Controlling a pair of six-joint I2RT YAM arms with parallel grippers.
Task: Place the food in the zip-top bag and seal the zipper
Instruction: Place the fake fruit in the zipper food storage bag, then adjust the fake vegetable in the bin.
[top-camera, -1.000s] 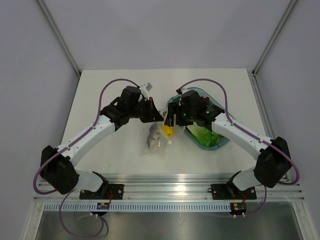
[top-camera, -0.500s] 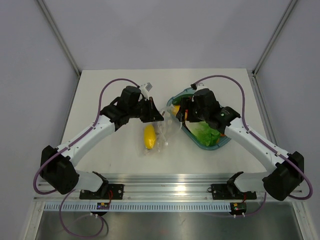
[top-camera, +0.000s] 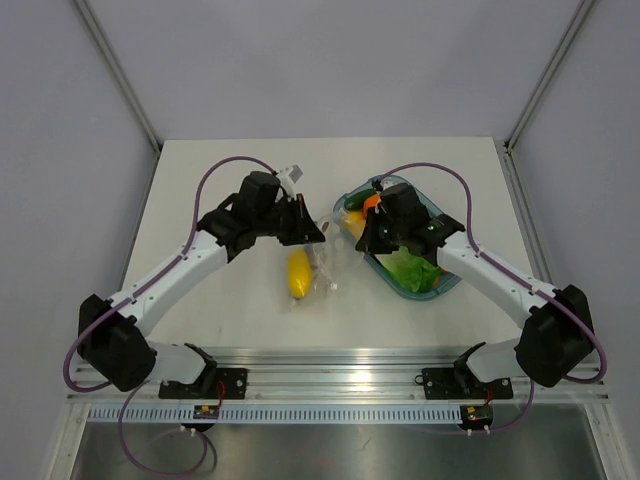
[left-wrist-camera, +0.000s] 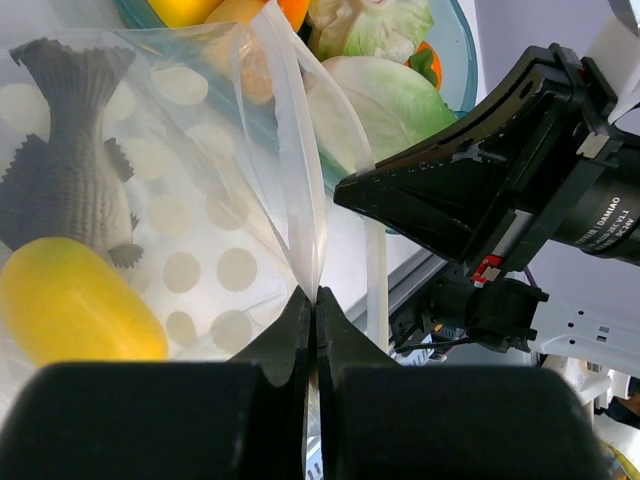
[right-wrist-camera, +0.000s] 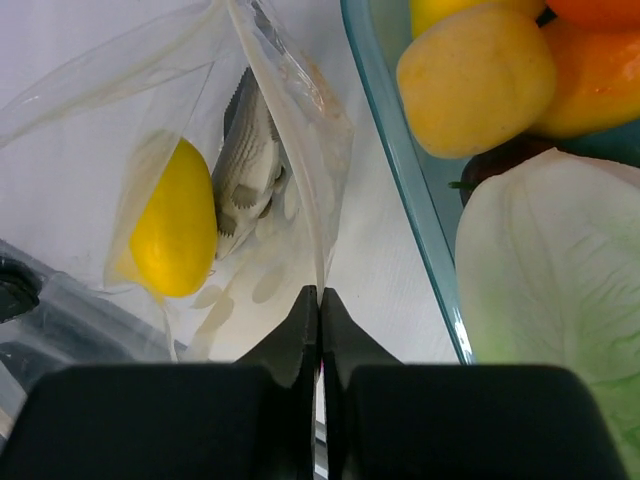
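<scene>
Clear zip-top bag, hanging between both claws, contains the yellow lemon and the grey piece. The teal tray just beside the right claw carries lettuce and oranges. White worktop, pale grey walls. The left claw is closed, pinching the bag's mouth film, and the right claw is closed on the opposite mouth edge.

Overhead view: I read even, diffuse light from above, soft shadows on the table, and glare along the near rail. Wrist views: left gripper and right gripper loom dark and blurred nearest the lens; the zip-top bag carries mild sheen.
</scene>
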